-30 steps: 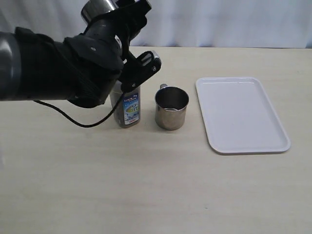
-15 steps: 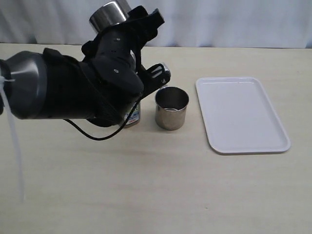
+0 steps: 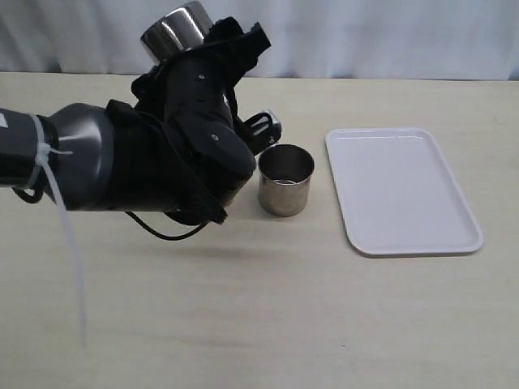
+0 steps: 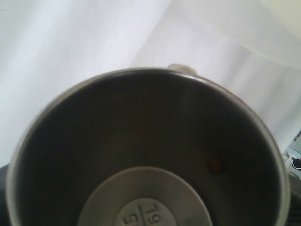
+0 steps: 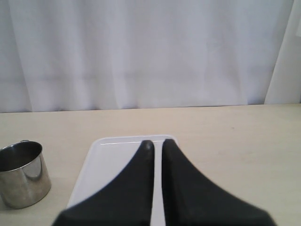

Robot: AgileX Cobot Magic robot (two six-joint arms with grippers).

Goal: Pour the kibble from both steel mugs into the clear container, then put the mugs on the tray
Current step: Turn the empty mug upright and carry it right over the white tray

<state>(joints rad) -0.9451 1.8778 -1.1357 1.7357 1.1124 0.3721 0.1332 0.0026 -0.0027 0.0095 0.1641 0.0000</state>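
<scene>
one steel mug, the held mug [image 3: 174, 28], is up in the air at the end of the left arm [image 3: 138, 166], well above the surface [image 3: 259, 324]. the left jaws are spread wide around its body and grip it. it is tipped, with its closed base uppermost and its mouth turned down toward the arm. in the left wrist view the camera looks straight into the held mug [image 4: 146, 141]: the dark inside is nearly bare, with one brown pellet of kibble [image 4: 215, 164] clinging to the inner wall, and stamped figures on the round base that are too cut off to read.

the second mug [image 3: 285, 180] stands upright on the surface, just beside the bulk of the left arm and between it and the tray [image 3: 401, 190]. whether kibble lies in it cannot be told. in the right wrist view this second mug [image 5: 21, 174] shows a bit of its handle at the rim on the far side.

the tray lies flat on the surface, apart from the second mug, on the right of the exterior view.

the right jaws are closed together, tip against tip, and point level toward the tray [image 5: 108, 160] from short of it.

a black cable [image 3: 162, 231] loops under the left arm, and a white zip tie [image 3: 61, 211] trails from it. a pale curtain [image 3: 389, 36] hangs behind the surface.
</scene>
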